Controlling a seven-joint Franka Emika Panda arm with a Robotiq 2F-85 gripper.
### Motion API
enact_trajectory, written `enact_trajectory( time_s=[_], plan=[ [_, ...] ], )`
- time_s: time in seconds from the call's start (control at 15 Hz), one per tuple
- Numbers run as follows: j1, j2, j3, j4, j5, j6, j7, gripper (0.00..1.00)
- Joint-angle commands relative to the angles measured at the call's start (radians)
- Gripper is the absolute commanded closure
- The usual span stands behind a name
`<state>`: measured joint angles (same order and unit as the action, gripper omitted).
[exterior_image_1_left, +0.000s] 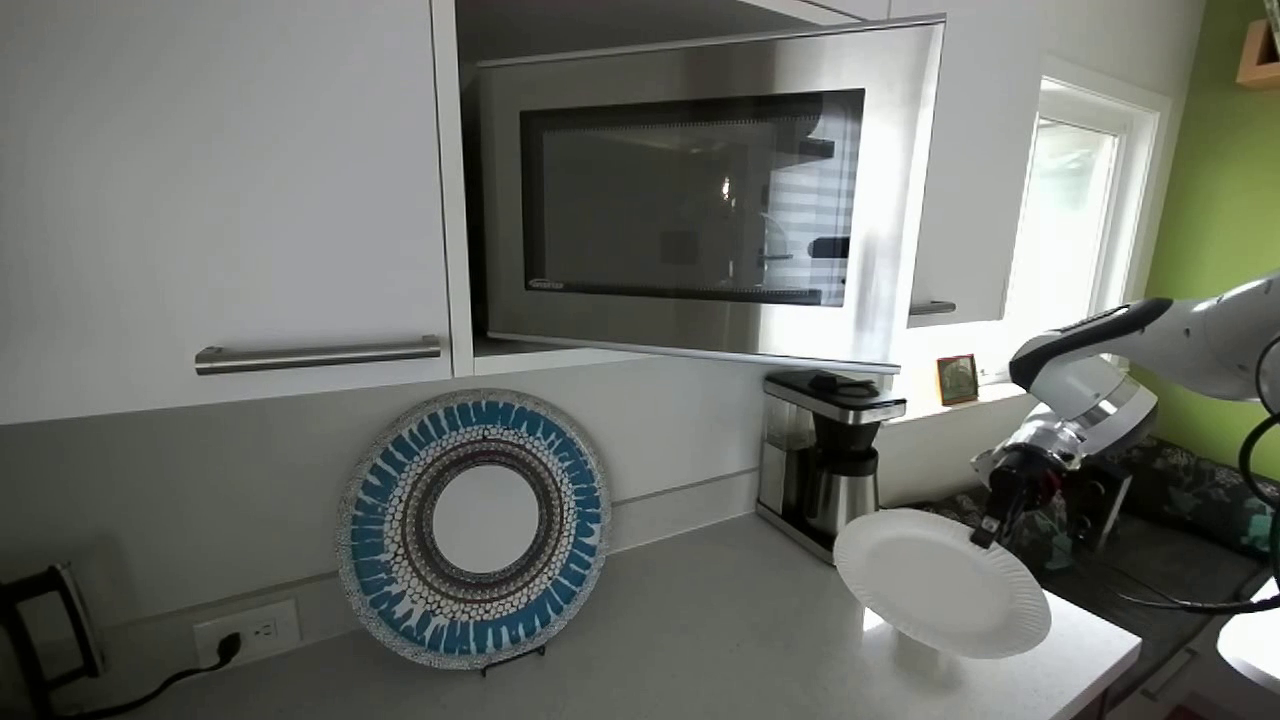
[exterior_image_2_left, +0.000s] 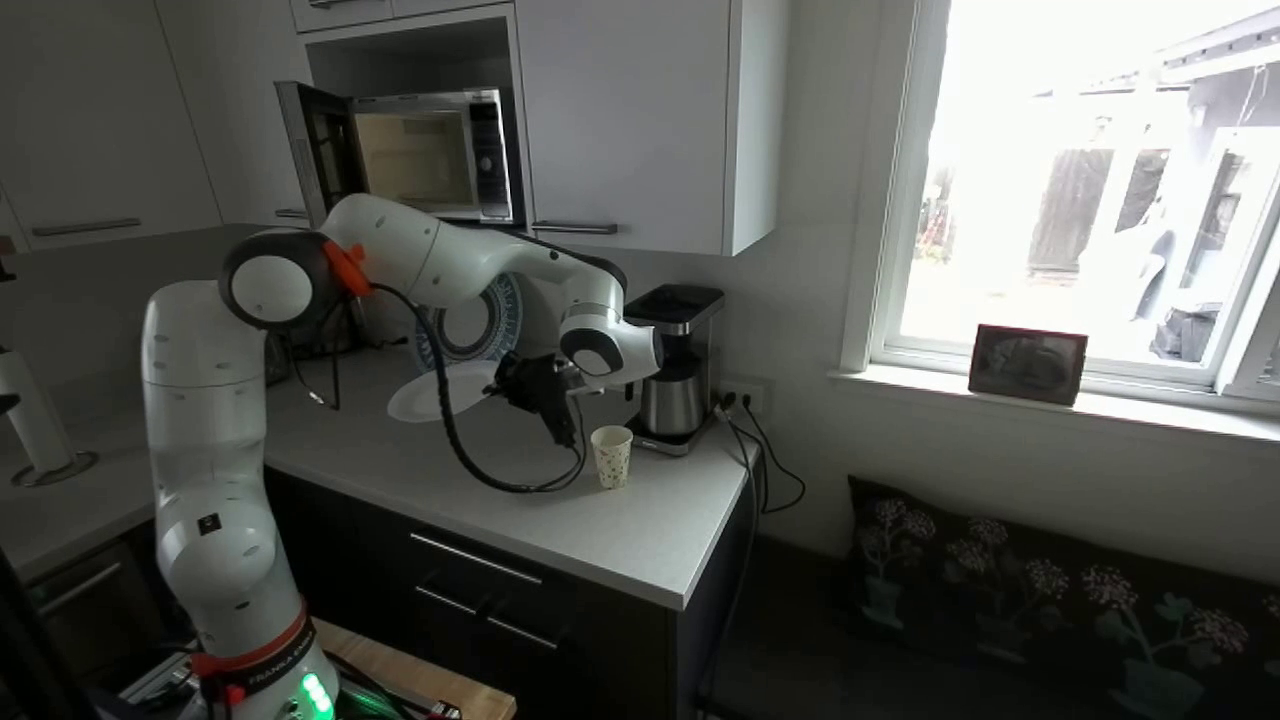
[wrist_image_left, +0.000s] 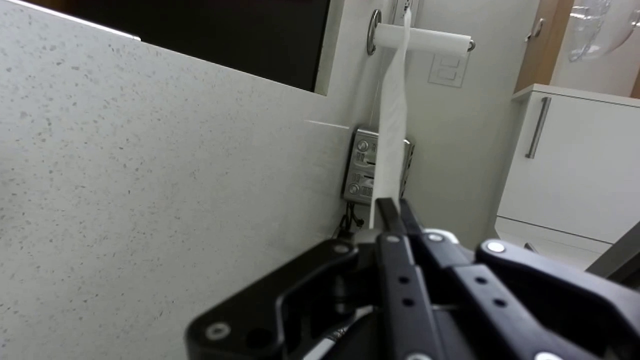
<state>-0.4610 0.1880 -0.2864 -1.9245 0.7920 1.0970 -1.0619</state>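
One round white plate (exterior_image_1_left: 937, 588), fluted-edged, tilts in the claw (wrist_image_left: 394, 204).

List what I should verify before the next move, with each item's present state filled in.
1. Gripper shut on the rim of the white plate: ok.
2. White plate level: not ok, it looks tilted.
3. White plate clear of the countertop: ok, it looks raised.
4. Microwave door open: ok.
5. Microwave cavity empty: ok, it looks empty.
6. Paper cup clear of the gripper: ok, though depth is uncertain.
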Motion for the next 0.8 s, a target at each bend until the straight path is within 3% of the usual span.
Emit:
enact_trajectory(
  time_s=[0.0,0.4,0.73],
  plan=[
    [0.018,0.003,-0.020,0.001,0.002,-0.004,-0.002,0.99],
    [0.018,-0.010,-0.021,-0.008,0.019,-0.016,0.002,1.00],
    [0.026,-0.092,-0.031,-0.071,0.175,0.021,0.081,1.00]
  ],
)
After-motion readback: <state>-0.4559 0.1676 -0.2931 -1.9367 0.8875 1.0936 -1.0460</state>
